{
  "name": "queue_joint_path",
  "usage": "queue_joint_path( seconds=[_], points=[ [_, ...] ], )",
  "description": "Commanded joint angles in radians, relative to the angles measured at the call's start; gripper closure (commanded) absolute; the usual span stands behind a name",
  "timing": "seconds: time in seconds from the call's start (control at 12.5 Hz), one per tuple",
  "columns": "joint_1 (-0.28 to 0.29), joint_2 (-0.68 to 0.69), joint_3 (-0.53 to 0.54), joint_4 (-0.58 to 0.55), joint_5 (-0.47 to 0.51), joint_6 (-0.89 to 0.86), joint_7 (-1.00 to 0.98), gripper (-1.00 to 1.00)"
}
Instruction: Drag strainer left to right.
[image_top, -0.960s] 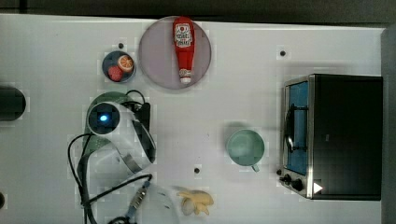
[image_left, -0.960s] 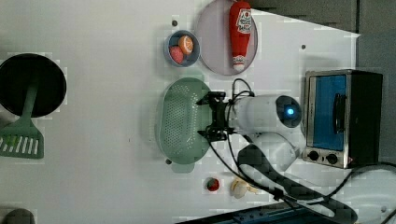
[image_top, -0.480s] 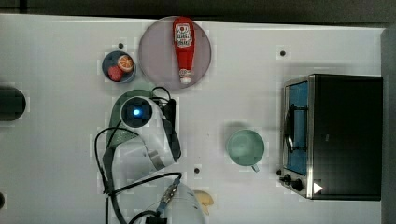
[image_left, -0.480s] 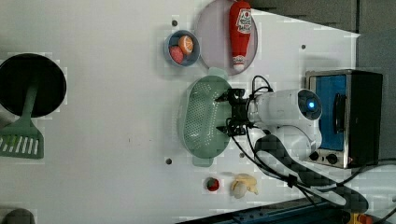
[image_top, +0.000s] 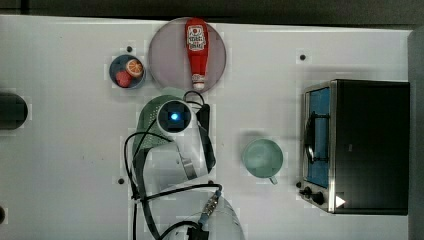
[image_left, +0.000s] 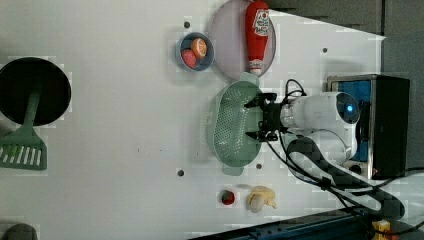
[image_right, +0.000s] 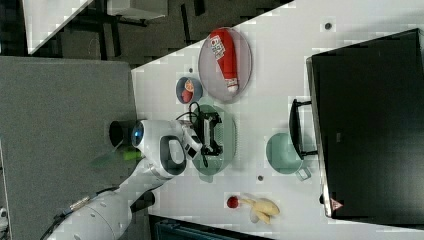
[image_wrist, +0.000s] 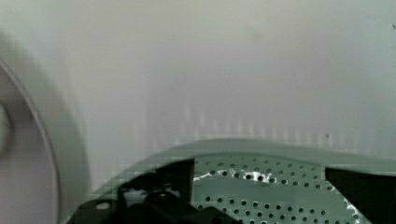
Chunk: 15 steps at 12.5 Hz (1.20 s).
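Mostly arm (image_top: 175, 117) hiding strainer (image_top: 150, 112) in top view.

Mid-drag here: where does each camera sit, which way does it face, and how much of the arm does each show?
Top view: overhead, straight down; arm covers the strainer.
Left view: high, looking down; the open pincer is in the strainer, arm along the left view's right.
Right view: high, from the right side; arm with pincer.
Wrist view: on the arm, over the strainer.
All off-arm views share the ketchup bottle.
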Motion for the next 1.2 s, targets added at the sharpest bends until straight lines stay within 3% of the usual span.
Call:
queue_joint_path(
  seconds=[0.08,0.72,1.2],
  points=[
    [-0.022,-0.048,-0.024,-0.029,-0.005,-0.004,-0.16,-1.0],
    [-0.064,-0.073,-0.133,-0.056,-0.005,0.02,-0.335,-1.0],
    [-0.081,-0.073,-0.199,-0.056,-0.005,0.034,-0.353,-1.0]
  ],
)
